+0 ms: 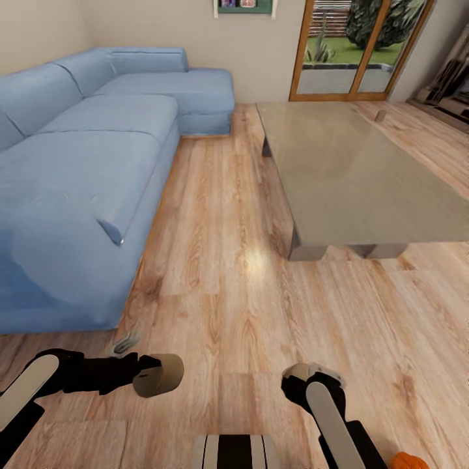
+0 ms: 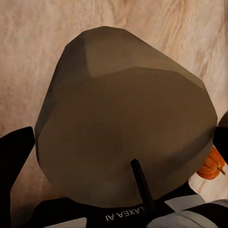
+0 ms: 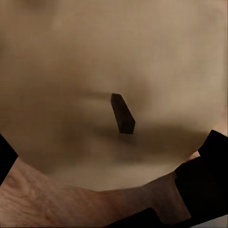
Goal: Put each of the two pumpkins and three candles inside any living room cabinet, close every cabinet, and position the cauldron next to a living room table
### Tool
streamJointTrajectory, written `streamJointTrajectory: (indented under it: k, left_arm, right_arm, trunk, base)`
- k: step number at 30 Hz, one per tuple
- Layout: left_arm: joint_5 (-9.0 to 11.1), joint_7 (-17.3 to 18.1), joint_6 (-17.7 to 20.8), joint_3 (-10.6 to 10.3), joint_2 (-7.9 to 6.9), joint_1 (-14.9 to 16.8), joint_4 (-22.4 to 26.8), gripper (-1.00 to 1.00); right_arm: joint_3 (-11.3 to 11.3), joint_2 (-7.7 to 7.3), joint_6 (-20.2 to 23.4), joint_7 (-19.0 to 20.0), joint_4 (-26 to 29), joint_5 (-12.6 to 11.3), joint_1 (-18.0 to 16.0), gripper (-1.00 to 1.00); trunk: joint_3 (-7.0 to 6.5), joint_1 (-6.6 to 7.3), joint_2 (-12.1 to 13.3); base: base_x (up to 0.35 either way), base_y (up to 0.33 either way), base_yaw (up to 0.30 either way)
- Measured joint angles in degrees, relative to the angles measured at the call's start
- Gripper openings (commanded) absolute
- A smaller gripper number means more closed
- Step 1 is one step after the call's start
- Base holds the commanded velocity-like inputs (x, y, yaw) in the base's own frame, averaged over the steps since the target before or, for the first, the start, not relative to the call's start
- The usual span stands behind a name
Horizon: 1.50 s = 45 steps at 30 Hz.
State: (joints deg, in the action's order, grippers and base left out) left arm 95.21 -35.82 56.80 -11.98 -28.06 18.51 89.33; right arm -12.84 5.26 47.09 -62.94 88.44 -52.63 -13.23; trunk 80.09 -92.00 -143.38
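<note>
A candle (image 2: 123,123) sat pinched in my left tool (image 1: 153,376), carried low over the wood floor (image 1: 247,286) so I could roll with it toward a cabinet. My right wrist camera looked onto the flat, wicked end of a second candle (image 3: 114,90), so I judged my right tool pressed on that one too, though I could not tell its grip for certain. A pumpkin (image 1: 407,461) showed beside my right arm. Another small candle (image 1: 380,115) stood on the floor just beyond the far right edge of the grey table (image 1: 352,176), with the blue sofa (image 1: 85,163) across from it.
</note>
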Motion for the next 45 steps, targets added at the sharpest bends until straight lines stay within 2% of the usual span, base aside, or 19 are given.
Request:
streamJointTrajectory:
  k: [4, 12, 45]
  left_arm:
    - [0.0, 0.0, 0.0, 0.0, 0.12, 0.0, 0.0, -1.00]
    - [-0.5, 0.0, 0.0, -0.1, 0.69, 0.1, 0.0, -1.00]
    - [-0.6, -0.1, 0.0, -0.1, 1.03, 0.1, -0.1, -1.00]
  right_arm:
    - [-0.9, 0.38, 0.1, 0.0, 0.0, 0.3, 0.0, -1.00]
    - [-1.1, 0.45, -0.1, 0.2, 0.0, 0.4, 0.0, -1.00]
    - [-1.1, 0.41, -0.6, 0.6, 0.0, 0.4, 0.0, -1.00]
  trunk:
    - [-0.89, 0.11, 0.1]
    - [-2.80, 0.32, 0.2]
    - [-11.78, 7.56, 13.4]
  base:
    - [-0.022, 0.000, 0.000]
    - [-0.002, 0.000, 0.000]
    - [0.000, 0.000, 0.000]
